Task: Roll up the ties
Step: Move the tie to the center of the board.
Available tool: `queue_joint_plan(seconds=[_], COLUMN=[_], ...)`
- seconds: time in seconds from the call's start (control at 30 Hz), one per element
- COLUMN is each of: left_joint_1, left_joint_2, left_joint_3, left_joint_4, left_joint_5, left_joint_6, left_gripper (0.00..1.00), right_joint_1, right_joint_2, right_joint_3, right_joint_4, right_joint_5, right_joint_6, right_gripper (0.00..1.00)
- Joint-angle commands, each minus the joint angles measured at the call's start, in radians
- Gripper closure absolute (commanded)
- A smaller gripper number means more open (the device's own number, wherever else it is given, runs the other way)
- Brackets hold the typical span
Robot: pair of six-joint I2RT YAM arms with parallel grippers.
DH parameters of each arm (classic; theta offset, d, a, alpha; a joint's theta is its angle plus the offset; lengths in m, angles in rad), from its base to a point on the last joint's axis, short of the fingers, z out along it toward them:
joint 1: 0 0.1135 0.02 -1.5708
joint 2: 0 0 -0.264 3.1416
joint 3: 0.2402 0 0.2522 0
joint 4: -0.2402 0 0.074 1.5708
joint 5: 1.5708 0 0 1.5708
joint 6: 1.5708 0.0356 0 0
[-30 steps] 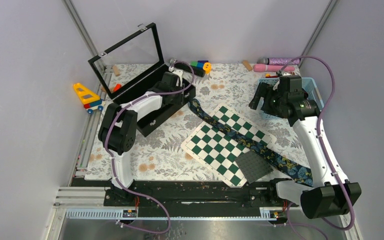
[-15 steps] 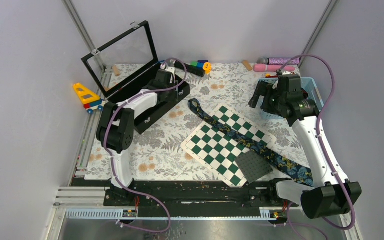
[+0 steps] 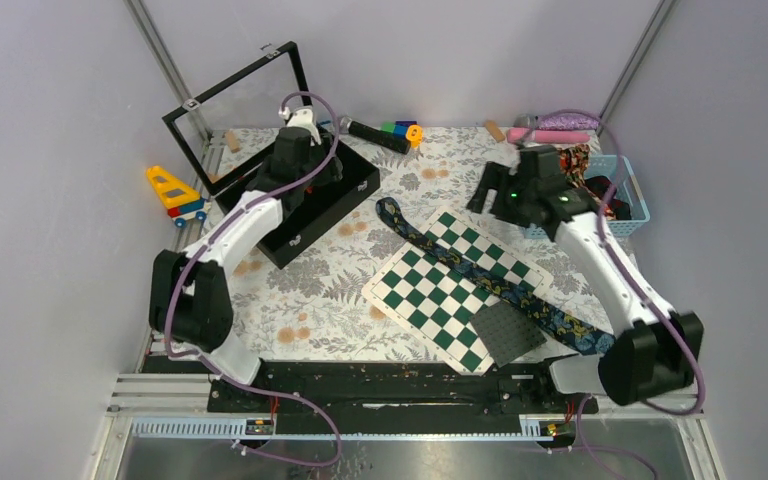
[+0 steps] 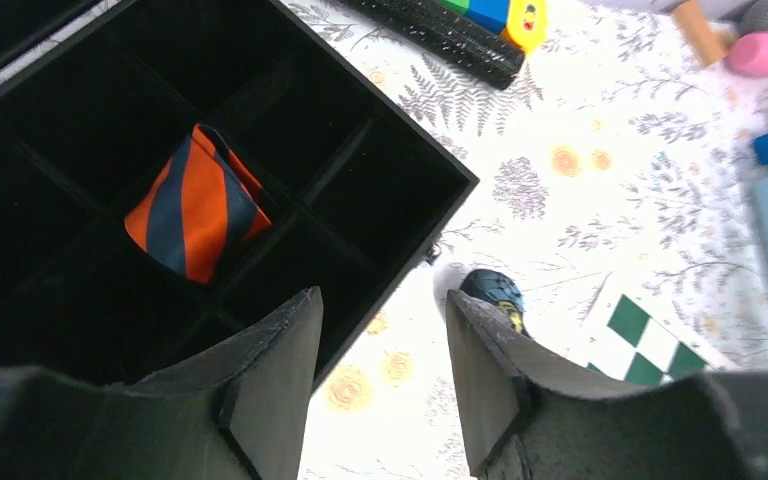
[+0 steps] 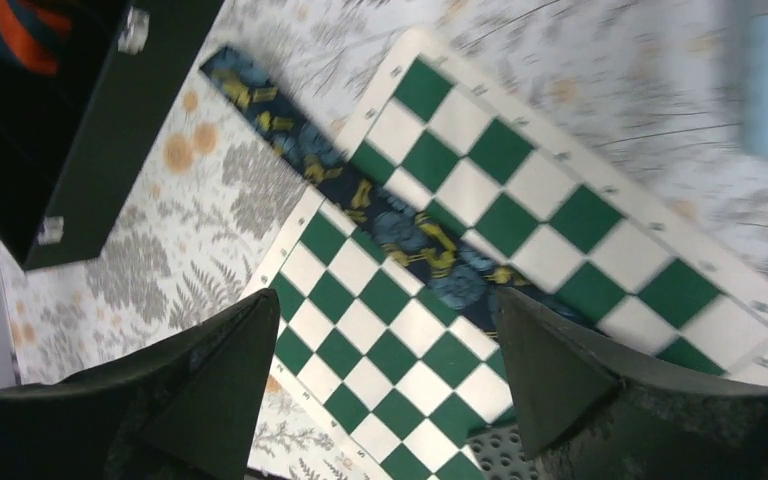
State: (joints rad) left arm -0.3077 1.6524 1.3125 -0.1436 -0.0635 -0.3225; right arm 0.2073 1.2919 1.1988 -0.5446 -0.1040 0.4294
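One floral tie (image 5: 410, 240) and one rolled striped tie (image 4: 198, 203) make two in plain view, alongside one chequered board (image 3: 430, 295), one grey studded plate (image 3: 505, 333), one black box (image 3: 335, 222), one blue basket (image 3: 638, 200) and one toy truck (image 3: 175, 192).

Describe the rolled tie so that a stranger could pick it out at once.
Find the open black divided box at the far left. In one of its compartments sits a compact bundle, the striped tie. Its broad orange and dark-blue stripes set it apart from the floral tie, which lies flat across the chequered board.
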Motion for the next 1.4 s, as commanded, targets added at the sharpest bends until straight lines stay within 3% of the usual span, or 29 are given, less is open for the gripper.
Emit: queue_joint_plan(seconds=[0.0,0.17,0.33,0.47,0.6,0.9,1.37], left_joint_1=[0.001,-0.001,0.000,-0.001,-0.001,-0.001,-0.001], left_joint_2=[-0.117,-0.224,-0.300,-0.343,-0.361,-0.369,-0.392], left_joint_3=[-0.141,-0.299,-0.401,-0.456,-0.477,-0.476,-0.484], left_joint_4=[0.112,0.187,0.205,0.223,0.225,0.224,0.217], left_joint_5=[0.022,0.019,0.008,-0.011,-0.013,-0.018,-0.040], left_joint_6=[-0.144,-0.221,-0.256,-0.270,-0.277,-0.279,-0.274], left_gripper=[0.49,0.51,0.52,0.53,0.54,0.54,0.55], right_joint_1=[0.161,0.247,0.274,0.282,0.287,0.292,0.333], right_joint_2=[0.125,0.302,0.476,0.588,0.677,0.791,0.916], right_joint_3=[0.024,0.093,0.147,0.197,0.252,0.269,0.361], right_joint_4=[0.105,0.192,0.323,0.439,0.512,0.727,0.700], right_joint_5=[0.004,0.011,-0.042,-0.087,-0.102,-0.099,-0.082], right_joint_6=[0.061,0.149,0.240,0.300,0.346,0.489,0.527], right_gripper=[0.15,0.23,0.41,0.61,0.70,0.81,0.86])
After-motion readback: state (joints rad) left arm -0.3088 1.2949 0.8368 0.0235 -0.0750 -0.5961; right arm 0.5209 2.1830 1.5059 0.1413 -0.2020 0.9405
